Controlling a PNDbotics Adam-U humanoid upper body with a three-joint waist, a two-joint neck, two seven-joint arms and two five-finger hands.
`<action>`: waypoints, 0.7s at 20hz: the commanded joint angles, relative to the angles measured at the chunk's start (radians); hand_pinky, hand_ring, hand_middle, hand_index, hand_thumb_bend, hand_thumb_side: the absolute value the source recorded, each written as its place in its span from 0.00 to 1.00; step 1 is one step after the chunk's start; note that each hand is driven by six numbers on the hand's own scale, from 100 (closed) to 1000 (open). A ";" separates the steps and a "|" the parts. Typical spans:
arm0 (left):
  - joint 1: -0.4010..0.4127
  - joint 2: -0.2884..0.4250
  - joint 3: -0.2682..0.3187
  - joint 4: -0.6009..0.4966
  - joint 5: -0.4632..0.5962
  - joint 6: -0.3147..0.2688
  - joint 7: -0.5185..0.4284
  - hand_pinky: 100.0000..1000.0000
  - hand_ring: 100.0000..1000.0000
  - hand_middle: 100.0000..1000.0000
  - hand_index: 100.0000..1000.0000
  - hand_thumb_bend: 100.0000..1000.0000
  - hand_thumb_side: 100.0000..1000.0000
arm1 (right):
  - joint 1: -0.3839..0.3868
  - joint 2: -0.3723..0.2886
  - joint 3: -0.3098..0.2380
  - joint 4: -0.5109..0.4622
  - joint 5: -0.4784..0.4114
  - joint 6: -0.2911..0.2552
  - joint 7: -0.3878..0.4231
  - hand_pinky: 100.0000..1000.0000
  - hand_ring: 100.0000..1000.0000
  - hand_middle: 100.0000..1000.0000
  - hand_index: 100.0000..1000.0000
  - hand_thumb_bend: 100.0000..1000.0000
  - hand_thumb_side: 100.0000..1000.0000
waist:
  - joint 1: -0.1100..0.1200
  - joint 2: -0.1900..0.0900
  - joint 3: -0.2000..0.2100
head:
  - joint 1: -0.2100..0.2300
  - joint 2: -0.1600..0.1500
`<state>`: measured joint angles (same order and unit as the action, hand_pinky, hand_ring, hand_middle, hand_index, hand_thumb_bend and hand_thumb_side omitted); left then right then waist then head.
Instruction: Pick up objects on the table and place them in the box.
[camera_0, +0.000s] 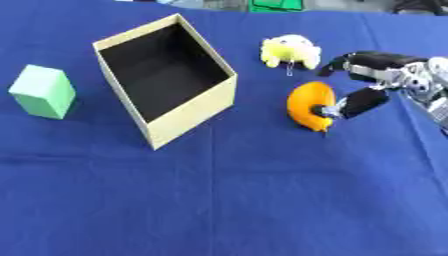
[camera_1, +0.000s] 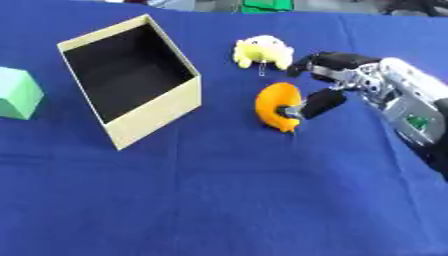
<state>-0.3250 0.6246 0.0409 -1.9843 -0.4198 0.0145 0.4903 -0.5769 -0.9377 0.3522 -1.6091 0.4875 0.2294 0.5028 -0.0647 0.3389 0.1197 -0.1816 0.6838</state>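
Right eye view shows the robot's right hand (camera_1: 337, 85) closing on the curved, smooth orange banana-shaped toy (camera_1: 278, 113), which lies on the blue tablecloth (camera_1: 227, 200) right of the open tan cardboard box (camera_1: 157, 112). To grasp well, the upper fingers should come down behind the toy's back before lifting. The thumb (camera_1: 317, 106) touches the toy's right side; the fingers are nearly fully open, arched above it, not yet wrapped round.

Right hand (camera_0: 372, 82) at orange object (camera_0: 311, 105), apparently touching; box (camera_0: 194, 107) left, open.
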 joint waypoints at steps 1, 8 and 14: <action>-0.012 0.019 0.007 -0.016 0.006 0.000 0.002 0.47 0.66 0.68 0.79 0.13 1.00 | -0.001 -0.039 -0.016 -0.028 -0.030 0.016 -0.029 0.81 0.85 0.61 0.73 0.00 0.30 | 0.002 -0.018 0.001 | 0.001 -0.013; -0.014 0.020 0.008 -0.016 0.007 -0.001 0.004 0.47 0.66 0.68 0.79 0.13 1.00 | 0.004 -0.043 -0.012 -0.033 -0.041 0.025 -0.037 0.81 0.85 0.61 0.72 0.00 0.29 | 0.002 -0.021 0.002 | 0.000 -0.016; -0.014 0.020 0.008 -0.016 0.008 -0.001 0.005 0.47 0.66 0.68 0.79 0.13 1.00 | 0.005 -0.044 -0.012 -0.035 -0.042 0.026 -0.036 0.81 0.85 0.61 0.72 0.00 0.28 | 0.002 -0.022 0.002 | -0.001 -0.017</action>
<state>-0.3270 0.6246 0.0409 -1.9843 -0.4170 0.0139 0.4912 -0.5630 -0.9390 0.3521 -1.6267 0.4514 0.2522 0.4700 -0.0650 0.3388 0.1220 -0.1816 0.6763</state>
